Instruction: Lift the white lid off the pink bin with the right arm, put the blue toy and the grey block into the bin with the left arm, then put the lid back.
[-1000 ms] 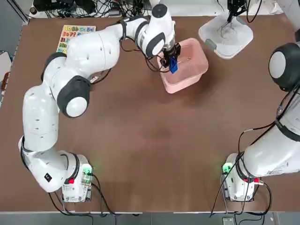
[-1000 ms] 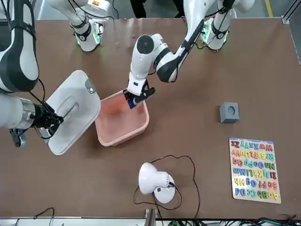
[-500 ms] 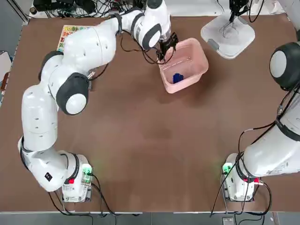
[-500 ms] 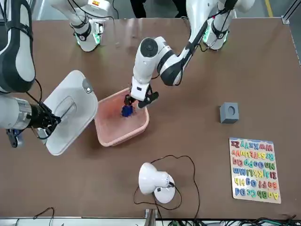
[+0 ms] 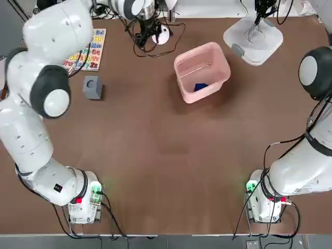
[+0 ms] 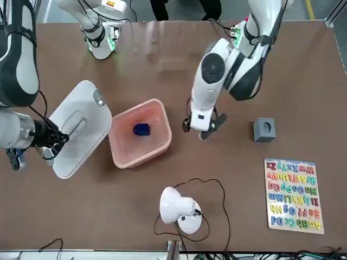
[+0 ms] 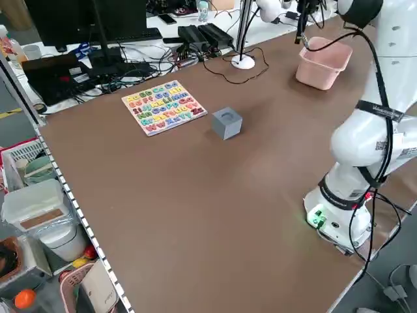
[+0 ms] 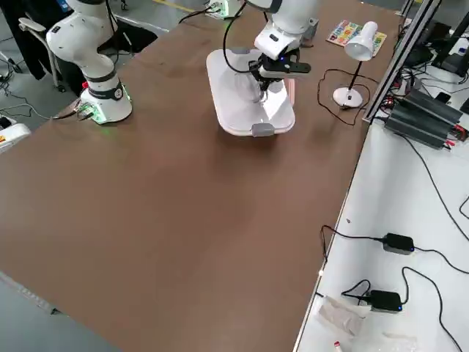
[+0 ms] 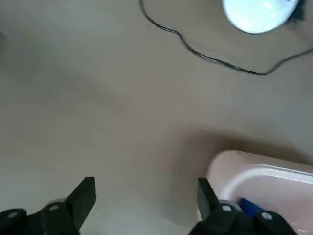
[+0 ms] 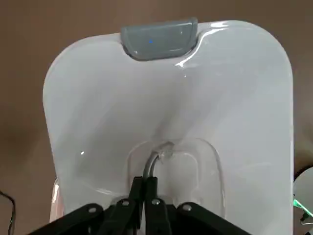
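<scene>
The toy [image 6: 141, 129] lies inside the bin [image 6: 162, 142], so the first drop is done and the block [image 6: 264, 130] is the step in hand. The block sits on the desk [image 5: 171, 155] well apart from the bin, near the letter puzzle [image 6: 293, 196].

The left gripper [image 6: 203, 129] hangs between bin and block with its fingers spread and nothing in them. The right gripper [image 10: 146, 188] is clenched on the handle of the lid [image 10: 166, 112], holding the lid tilted just beside the open bin.

The next move, as I judge it, calls for the left gripper to cross to the block, settle over it with the fingers either side of two flat faces, and pinch squarely. The block's round hole offers no grip, so the outer faces are the better hold. The lid should wait where it is.
</scene>
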You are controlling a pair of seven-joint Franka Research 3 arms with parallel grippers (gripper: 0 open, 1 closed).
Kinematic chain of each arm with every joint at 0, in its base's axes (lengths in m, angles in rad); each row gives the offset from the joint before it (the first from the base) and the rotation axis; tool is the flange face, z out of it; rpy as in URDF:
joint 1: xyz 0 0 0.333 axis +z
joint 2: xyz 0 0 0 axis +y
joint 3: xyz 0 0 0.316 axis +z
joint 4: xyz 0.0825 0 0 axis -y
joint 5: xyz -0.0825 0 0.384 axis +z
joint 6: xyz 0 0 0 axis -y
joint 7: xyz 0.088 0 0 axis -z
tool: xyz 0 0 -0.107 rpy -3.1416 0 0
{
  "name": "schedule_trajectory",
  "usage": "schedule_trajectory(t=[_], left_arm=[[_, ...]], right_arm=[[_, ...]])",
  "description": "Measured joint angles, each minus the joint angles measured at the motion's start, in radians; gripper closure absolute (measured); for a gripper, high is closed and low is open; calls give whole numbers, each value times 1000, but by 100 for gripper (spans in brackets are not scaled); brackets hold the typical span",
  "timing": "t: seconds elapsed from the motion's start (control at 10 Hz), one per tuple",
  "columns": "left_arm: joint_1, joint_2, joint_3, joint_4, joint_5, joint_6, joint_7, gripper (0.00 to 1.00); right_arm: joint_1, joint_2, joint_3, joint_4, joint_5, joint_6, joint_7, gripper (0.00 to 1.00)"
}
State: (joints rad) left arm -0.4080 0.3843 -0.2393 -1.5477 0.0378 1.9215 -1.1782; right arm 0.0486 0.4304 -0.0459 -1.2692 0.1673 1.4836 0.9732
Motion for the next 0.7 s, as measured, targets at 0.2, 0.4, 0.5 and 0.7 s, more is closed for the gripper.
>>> schedule_trajectory(t=[0.2, 0.4, 0.5, 0.7], left_arm=[[91, -167, -4, -299, 0, 178, 140, 7], [194, -344, -5, -597, 2, 316, 332, 7], [259, -401, -3, -695, 2, 364, 421, 7], [383, -423, -3, -827, 54, 509, 563, 7]], right_arm=[[-1, 0, 0, 0, 0, -2, -2, 94], [-2, 0, 0, 0, 0, -3, -2, 94], [-2, 0, 0, 0, 0, -3, -2, 94], [-1, 0, 1, 0, 0, -3, -2, 94]])
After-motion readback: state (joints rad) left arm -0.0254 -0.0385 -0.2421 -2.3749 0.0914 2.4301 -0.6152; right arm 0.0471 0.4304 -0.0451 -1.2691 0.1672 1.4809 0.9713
